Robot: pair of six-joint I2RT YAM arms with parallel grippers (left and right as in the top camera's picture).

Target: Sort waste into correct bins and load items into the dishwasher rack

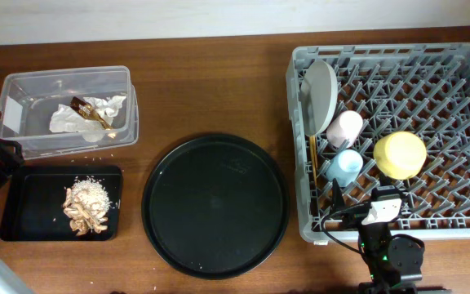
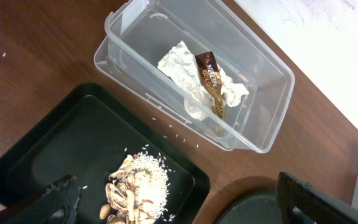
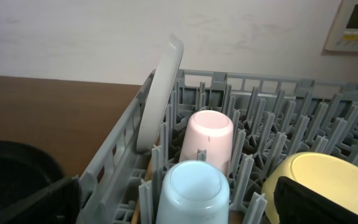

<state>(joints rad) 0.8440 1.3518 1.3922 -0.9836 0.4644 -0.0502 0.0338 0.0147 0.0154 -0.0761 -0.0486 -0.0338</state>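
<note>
Left fingers [image 2: 51, 200] frame the bottom corners of the left wrist view, spread fully wide and holding nothing. Just above them lies the shallow black tray [image 2: 42, 143], with beige food scraps [image 2: 132, 193] heaped at its lower centre. A few loose grains [image 2: 173, 134] dot the surface [image 2: 30, 50] between the tray and the clear tub [image 2: 263, 127] at upper centre. The tub holds the crumpled foil [image 2: 179, 65] and the brown wrapper [image 2: 211, 78].

Right fingers [image 3: 328, 202], equally wide and empty, sit low in the right wrist view, at the near edge of the dishwasher rack [image 3: 114, 155]. Upturned among its pegs are the light-blue cup [image 3: 192, 193], the pink cup [image 3: 209, 140] behind it and the yellow bowl [image 3: 319, 180] at lower right. The grey plate [image 3: 160, 93] stands on edge at the left wall. From overhead, the chopsticks [image 1: 312, 159] lie along that wall.

Sorting and loading look finished. To end well, each arm should probably lift straight up before pulling back. That keeps the right fingers off the pegs and cups, and the left ones off the tray rim.
</note>
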